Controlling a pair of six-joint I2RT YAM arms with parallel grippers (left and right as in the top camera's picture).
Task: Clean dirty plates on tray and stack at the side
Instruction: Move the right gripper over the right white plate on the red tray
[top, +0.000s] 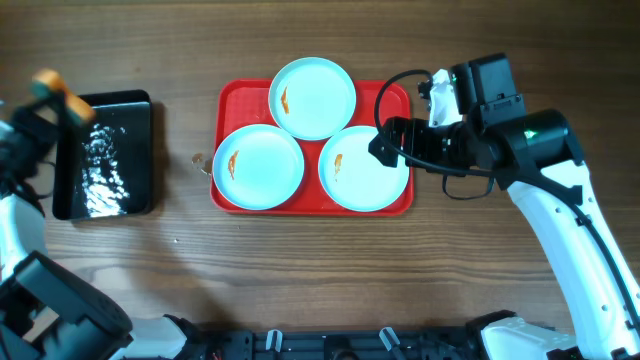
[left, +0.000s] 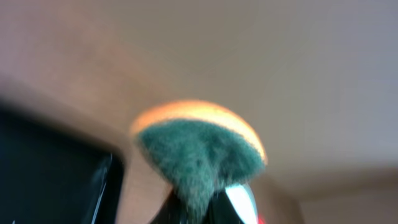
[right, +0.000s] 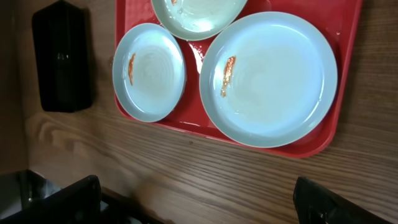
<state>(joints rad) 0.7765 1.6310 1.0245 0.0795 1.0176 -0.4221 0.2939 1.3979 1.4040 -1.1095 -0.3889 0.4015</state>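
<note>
Sponge (left: 199, 152) clamped in left gripper (top: 52, 98) by black tray (top: 112, 97) corner at far L of surface (top: 150, 280), all 3 smeared plates (top: 312, 97) on red tray (top: 235, 110) well to its R, left plate (top: 258, 167) nearest; right gripper (top: 385, 143) spread open, empty, over right plate (top: 350, 185).

three smeared plates (top: 260, 167) on red tray (top: 238, 104)

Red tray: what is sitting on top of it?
Three pale blue plates, each with an orange smear. They cover most of the tray; the right fingers hide part of one rim.
</note>
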